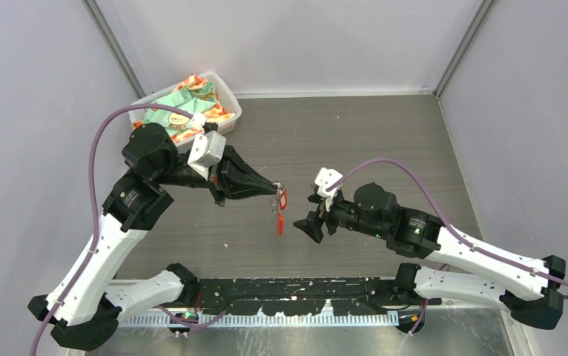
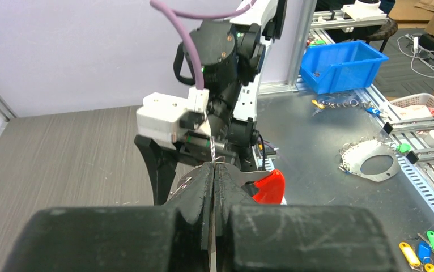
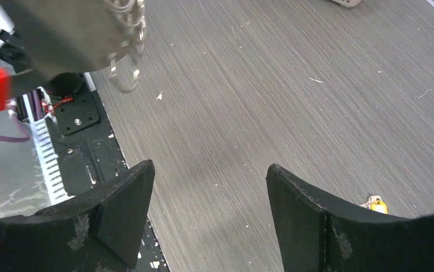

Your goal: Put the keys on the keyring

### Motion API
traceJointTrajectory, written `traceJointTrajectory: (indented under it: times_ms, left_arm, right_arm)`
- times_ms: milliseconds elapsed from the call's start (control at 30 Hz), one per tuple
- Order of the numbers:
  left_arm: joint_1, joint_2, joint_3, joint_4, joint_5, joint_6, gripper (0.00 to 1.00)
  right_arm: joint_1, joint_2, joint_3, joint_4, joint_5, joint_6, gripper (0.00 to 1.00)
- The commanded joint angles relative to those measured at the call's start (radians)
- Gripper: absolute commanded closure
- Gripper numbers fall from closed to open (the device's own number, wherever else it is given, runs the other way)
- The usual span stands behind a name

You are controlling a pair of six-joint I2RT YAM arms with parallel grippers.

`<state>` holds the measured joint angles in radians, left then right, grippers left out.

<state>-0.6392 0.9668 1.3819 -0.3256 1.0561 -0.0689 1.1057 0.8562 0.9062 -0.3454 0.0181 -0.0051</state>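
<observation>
We see left gripper (image 2: 213, 169) pinched shut on silvery beaded keyring (image 3: 125, 34), right gripper (image 3: 209, 170) wide, empty, only its wrist view shows us yellow-headed key (image 3: 377, 204) on grained surface (image 3: 260, 85) beside it

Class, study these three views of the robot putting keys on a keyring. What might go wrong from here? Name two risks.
1. The left gripper pinches the keyring only at the tips of its jaws, with the rest dangling. It may swing or slip out.
2. The right gripper is open and empty, and the small yellow key lies flat on the table. The jaws may push it along rather than lift it.
</observation>
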Motion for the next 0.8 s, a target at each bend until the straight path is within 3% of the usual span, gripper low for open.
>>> traceJointTrajectory:
  times_ms: [0, 200, 400, 767]
  left_arm:
    - [0.007, 0.002, 0.048, 0.006, 0.007, 0.013, 1.00]
    - [0.006, 0.001, 0.063, -0.004, -0.002, 0.007, 1.00]
    - [0.007, -0.005, 0.058, 0.001, -0.010, 0.007, 1.00]
    - [0.007, -0.011, 0.044, 0.029, -0.026, -0.002, 1.00]
  right_arm:
    - [-0.003, -0.005, -0.067, 0.276, 0.012, -0.045, 0.23]
    - [-0.003, 0.006, -0.124, 0.506, -0.082, -0.060, 0.23]
    - [-0.003, 0.032, -0.105, 0.508, -0.214, -0.023, 0.26]
    - [-0.004, 0.074, -0.087, 0.513, -0.217, 0.004, 0.33]
